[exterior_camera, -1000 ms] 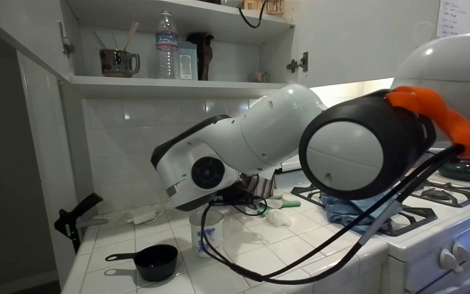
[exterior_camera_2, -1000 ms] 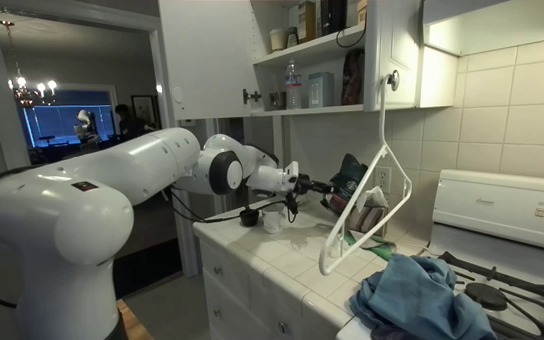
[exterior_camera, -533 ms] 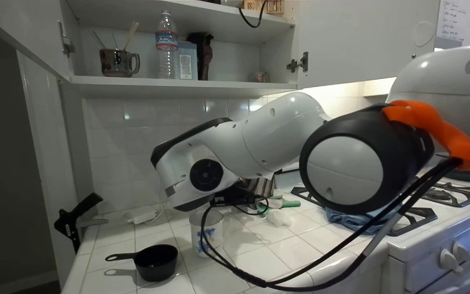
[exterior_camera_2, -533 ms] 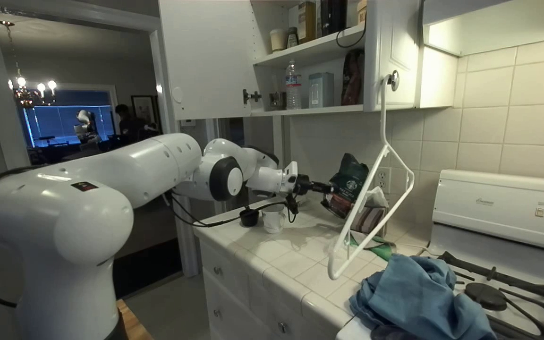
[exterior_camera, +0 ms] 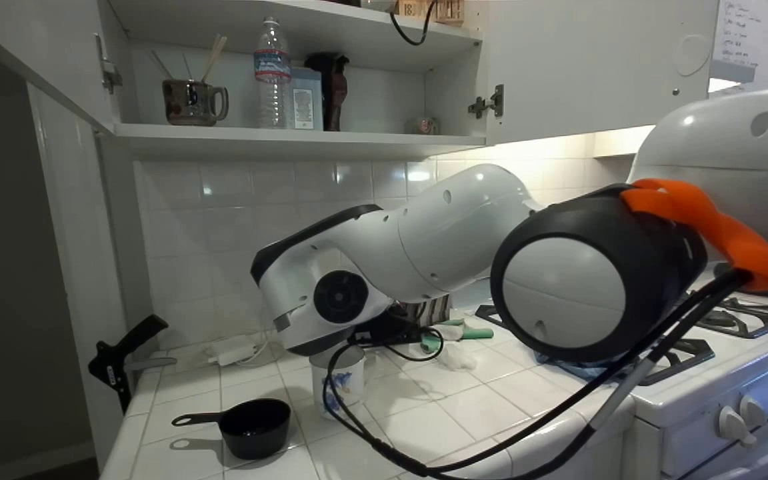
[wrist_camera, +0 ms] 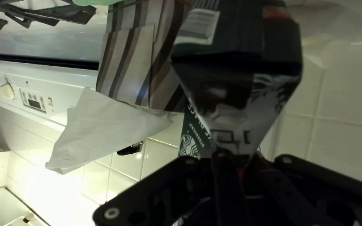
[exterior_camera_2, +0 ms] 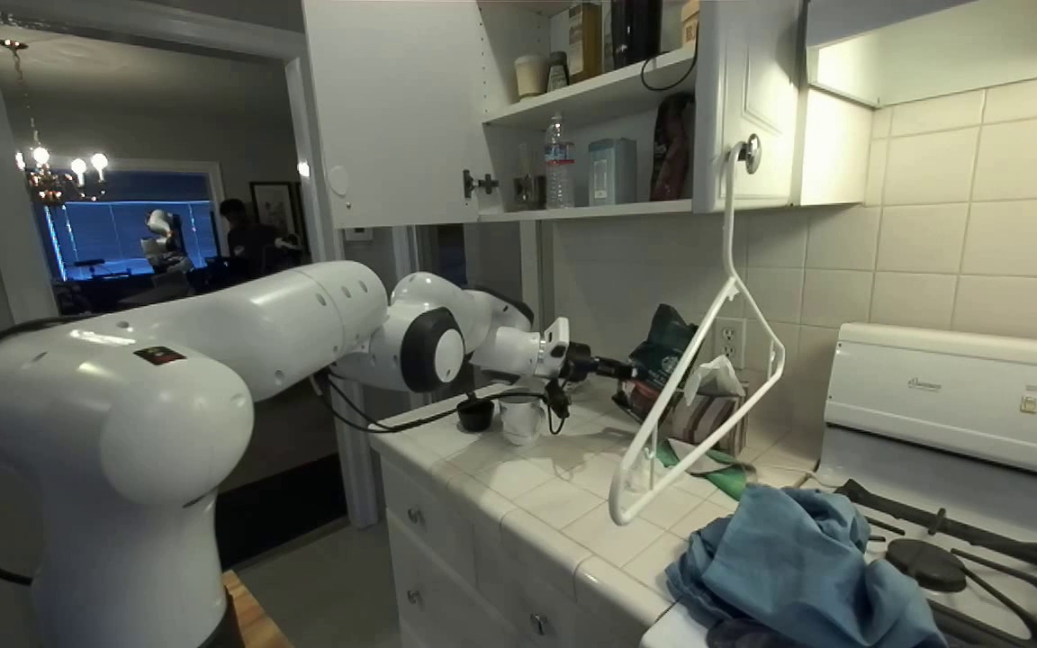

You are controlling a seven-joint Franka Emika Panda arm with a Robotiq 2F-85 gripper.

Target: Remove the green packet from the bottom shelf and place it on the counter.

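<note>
The green packet is a dark-green coffee pouch [exterior_camera_2: 658, 349] in an exterior view, tilted and low over the counter [exterior_camera_2: 563, 499]. It fills the upper middle of the wrist view [wrist_camera: 237, 34]. My gripper [wrist_camera: 238, 158] is shut on the end of the packet nearest me. In an exterior view the gripper [exterior_camera_2: 632, 370] reaches the packet from the left. Whether the packet's lower end touches the counter I cannot tell. In an exterior view the arm hides packet and fingers above the counter [exterior_camera: 417, 413]. The bottom shelf [exterior_camera: 291, 138] is above, also in an exterior view [exterior_camera_2: 604, 212].
A striped tissue box [wrist_camera: 130, 62] stands beside the packet. A white hanger [exterior_camera_2: 729, 220] hangs in front of it. A flowered mug [exterior_camera: 341, 387] and black pan [exterior_camera: 255, 430] stand on the counter. A green-and-white cloth [exterior_camera_2: 727, 477] and blue cloth [exterior_camera_2: 789, 567] lie toward the stove.
The arm and gripper have lowered a little with the packet held, so the packet is nearer the counter. The hanger swings slightly.
</note>
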